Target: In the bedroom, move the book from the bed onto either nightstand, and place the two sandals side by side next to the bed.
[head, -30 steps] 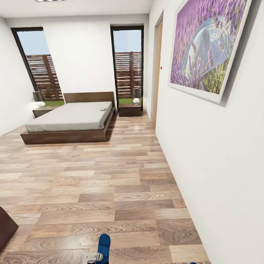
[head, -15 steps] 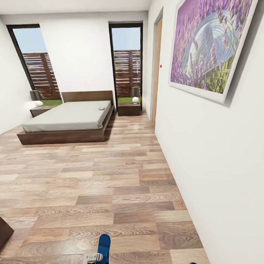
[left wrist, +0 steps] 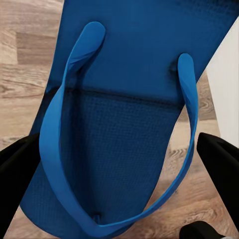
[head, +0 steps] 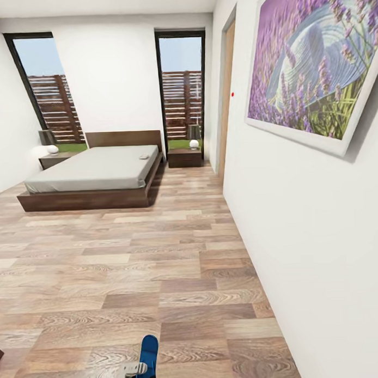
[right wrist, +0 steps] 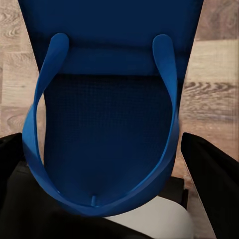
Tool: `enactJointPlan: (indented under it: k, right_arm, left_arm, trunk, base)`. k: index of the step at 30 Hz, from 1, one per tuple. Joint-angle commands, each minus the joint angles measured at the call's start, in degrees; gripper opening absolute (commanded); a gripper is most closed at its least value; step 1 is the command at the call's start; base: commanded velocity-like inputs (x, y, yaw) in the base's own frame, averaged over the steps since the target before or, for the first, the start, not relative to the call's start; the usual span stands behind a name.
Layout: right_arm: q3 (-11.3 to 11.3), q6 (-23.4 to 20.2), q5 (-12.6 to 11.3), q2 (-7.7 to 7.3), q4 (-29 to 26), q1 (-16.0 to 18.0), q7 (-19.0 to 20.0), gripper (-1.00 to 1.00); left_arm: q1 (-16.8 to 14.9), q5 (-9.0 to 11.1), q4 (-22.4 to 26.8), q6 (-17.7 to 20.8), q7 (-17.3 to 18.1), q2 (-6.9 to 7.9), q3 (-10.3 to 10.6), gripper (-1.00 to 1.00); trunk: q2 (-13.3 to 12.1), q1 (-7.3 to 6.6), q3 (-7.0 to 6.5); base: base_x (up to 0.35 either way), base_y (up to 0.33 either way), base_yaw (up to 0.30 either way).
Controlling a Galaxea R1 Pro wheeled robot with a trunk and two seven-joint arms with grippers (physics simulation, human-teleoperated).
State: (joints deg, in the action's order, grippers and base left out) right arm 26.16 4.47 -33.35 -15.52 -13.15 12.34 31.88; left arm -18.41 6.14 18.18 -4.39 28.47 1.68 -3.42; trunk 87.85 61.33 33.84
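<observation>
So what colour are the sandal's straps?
Blue, like its sole: the sandal shows best in the left wrist view.

Bright even daylight from windows [head: 181, 85]; soft shadows; slight blur; wide-angle stretch.

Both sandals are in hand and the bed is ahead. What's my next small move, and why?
Probably keep rolling forward along the wood floor toward the bed. It sits far off by the windows, while each end effector, left and right, holds a sandal, so nothing can be set down beside it yet.
</observation>
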Motion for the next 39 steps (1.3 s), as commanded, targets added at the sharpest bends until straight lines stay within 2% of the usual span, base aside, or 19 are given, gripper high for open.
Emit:
enactJointPlan:
  k: [1, 39]
  right_arm:
    - [0.47, 0.36, -0.4, -0.04, 0.05, 0.05, 0.1, -1.0]
    - [0.47, 0.45, -0.4, -0.04, 0.13, 0.05, -0.06, -1.0]
  left_arm:
    - [-0.05, 0.28, -0.07, 0.04, 0.4, -0.01, -0.27, -1.0]
    - [-0.05, 0.28, -0.07, 0.0, -0.17, -0.01, -0.27, -1.0]
  trunk:
    - [0.02, 0.03, 0.05]
    - [0.02, 0.03, 0.05]
  base:
    - [0.323, 0.0, 0.0]
    - [0.323, 0.0, 0.0]
